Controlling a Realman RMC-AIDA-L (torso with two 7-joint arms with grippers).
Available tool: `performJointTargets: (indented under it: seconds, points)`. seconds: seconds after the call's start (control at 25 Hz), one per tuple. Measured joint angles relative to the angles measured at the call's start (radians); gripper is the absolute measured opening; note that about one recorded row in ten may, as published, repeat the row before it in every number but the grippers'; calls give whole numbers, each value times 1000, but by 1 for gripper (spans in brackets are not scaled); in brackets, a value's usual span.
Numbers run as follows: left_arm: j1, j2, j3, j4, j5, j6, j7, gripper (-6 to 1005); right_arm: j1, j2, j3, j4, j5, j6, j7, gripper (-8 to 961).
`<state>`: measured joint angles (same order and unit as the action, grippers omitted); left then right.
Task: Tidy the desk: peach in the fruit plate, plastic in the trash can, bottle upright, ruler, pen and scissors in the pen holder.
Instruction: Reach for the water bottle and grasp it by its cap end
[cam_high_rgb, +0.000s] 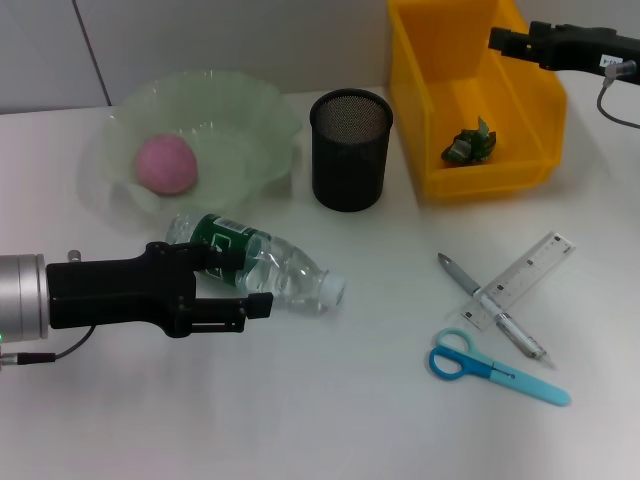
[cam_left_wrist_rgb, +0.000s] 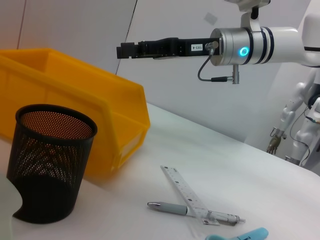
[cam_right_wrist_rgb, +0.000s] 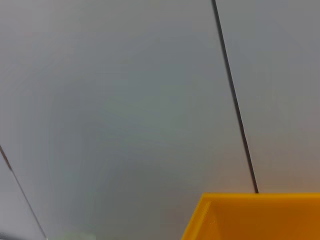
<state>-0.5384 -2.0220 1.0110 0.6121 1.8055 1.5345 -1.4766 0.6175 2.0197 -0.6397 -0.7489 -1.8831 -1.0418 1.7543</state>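
Two hands are in view. The left hand (cam_high_rgb: 235, 285) reaches in low over the white desk (cam_high_rgb: 300, 410), its black fingers (cam_high_rgb: 215, 258) parted and held above the plastic bottle (cam_high_rgb: 265, 268), one over its green label, the other over its near edge. The bottle lies on its side just in front of the fruit plate (cam_high_rgb: 250, 130), green label toward the arm and white cap (cam_high_rgb: 335, 290) pointing toward the scissors. The pink peach (cam_high_rgb: 166, 165) sits inside the pale green fruit plate.

Beside the plate stands the black mesh pen holder (cam_high_rgb: 350, 150), upright, and beyond that the yellow trash can (cam_high_rgb: 470, 90), with a crumpled green piece of plastic (cam_high_rgb: 470, 142) on its floor. The right hand (cam_high_rgb: 505, 40) hangs above the far corner of the trash can, well above the plastic; in the left wrist view it shows as a dark tip held level over the bin, and I cannot tell how far it is open.

In front of the trash can, the clear ruler (cam_high_rgb: 520, 280) lies slantwise across the grey pen (cam_high_rgb: 490, 305), the two touching where they cross. The blue scissors (cam_high_rgb: 495, 368) lie just in front of the pen, blades closed, handles toward the bottle.
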Motion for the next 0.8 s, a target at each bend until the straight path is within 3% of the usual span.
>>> performJointTargets:
  seconds: [0.2,0.44,0.52,0.56,0.68,0.72,0.8]
  points:
    - [-1,0,1,1,0,1,1,811,-33,-4,2,3,161,-69,-45,725]
    - [-2,0,1,1,0,5,2,811,-97,-27,3,19,367,-283,-124,724]
    - [-2,0,1,3,0,7,3,811,-116,-52,3,42,393,-410,-146,724]
    - [-2,0,1,3,0,7,3,810,-116,-52,3,42,393,-410,-146,724]
    - [-2,-1,1,3,0,8,5,810,-126,-85,-3,79,381,-514,-167,724]
    - [-2,-1,1,3,0,9,5,810,-130,-109,-7,104,355,-572,-176,724]
    - [-2,-1,1,3,0,9,7,810,-131,-119,-6,113,331,-600,-177,724]
